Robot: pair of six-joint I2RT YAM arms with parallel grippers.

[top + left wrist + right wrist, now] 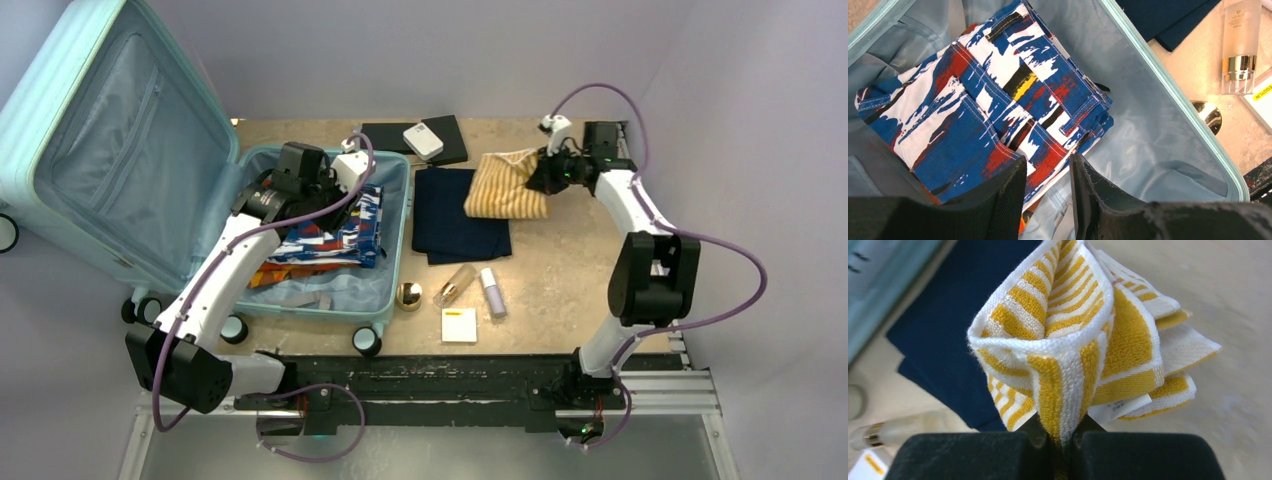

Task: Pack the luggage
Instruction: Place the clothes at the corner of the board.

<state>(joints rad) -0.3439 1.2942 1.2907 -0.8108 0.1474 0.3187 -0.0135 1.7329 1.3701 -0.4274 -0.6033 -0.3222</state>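
Note:
The pale mint luggage [395, 170] lies open at the left, its lid [110, 130] propped up. A folded blue, white and red patterned garment [335, 235] lies inside on the blue lining [1148, 140]; it also shows in the left wrist view [983, 105]. My left gripper [1047, 172] is open and empty, just above the garment's near edge. My right gripper [1062, 437] is shut on a yellow-and-white striped towel [1068, 325] and holds it up at the back right [508, 183], over a folded navy cloth [460, 225].
On the table: a black case [400, 137] with a white box [423, 140] at the back, a clear bottle [455, 285], a white tube [492, 292], a gold round object [409, 295] and a white-and-yellow packet [460, 325] near the front.

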